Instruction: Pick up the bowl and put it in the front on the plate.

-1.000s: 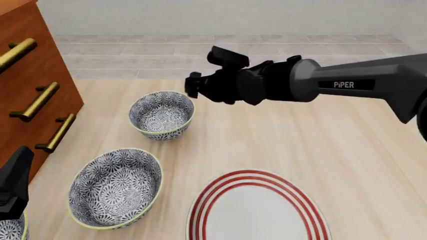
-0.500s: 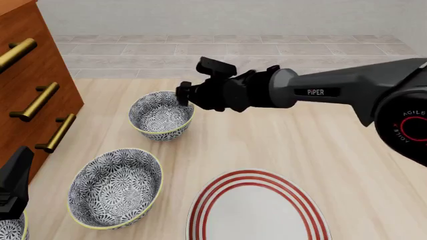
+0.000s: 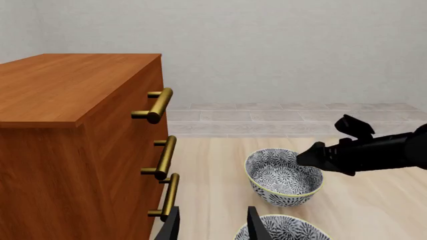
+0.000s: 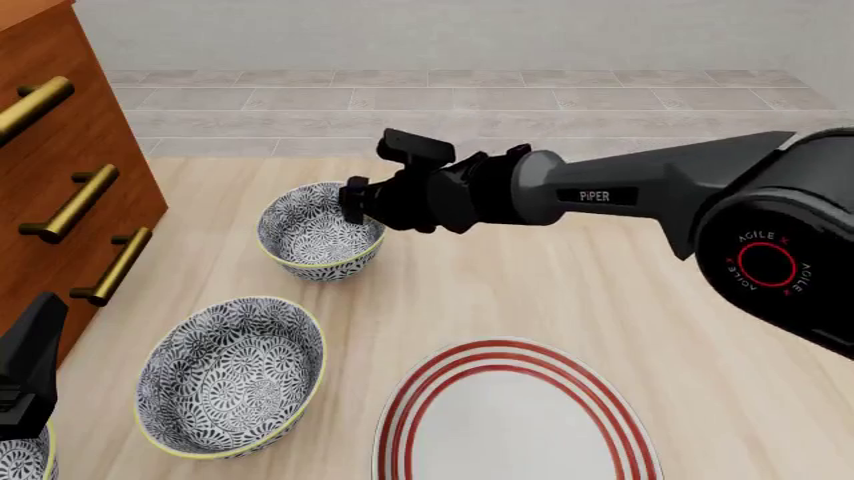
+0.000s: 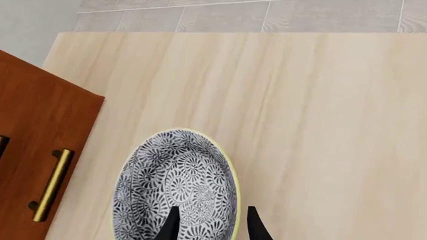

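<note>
Bowl (image 4: 318,232): far one, on table beyond plate (image 4: 514,425), beside dresser (image 4: 60,170).
Right gripper (image 4: 355,199): over its rim, jaws apart, empty.
Left gripper (image 3: 212,226): parted, idle.
Risk: thin rim slipping the pinch; second bowl (image 4: 231,374) mistaken for it.

Right gripper (image 5: 208,223): two dark fingertips (image 5: 171,225) in view, spread apart with gap between. Bowl (image 5: 177,185) directly below claw: grey-and-white flower pattern, thin pale yellow rim. One fingertip over bowl interior, other outside rim; rim section lies between the two. Contact cannot be confirmed. Light wood table (image 5: 320,125) extends ahead of claw. Brown drawer cabinet (image 5: 37,145) beside bowl, brass handle (image 5: 50,184) on front. Tiled floor (image 5: 267,15) beyond table edge.
</note>
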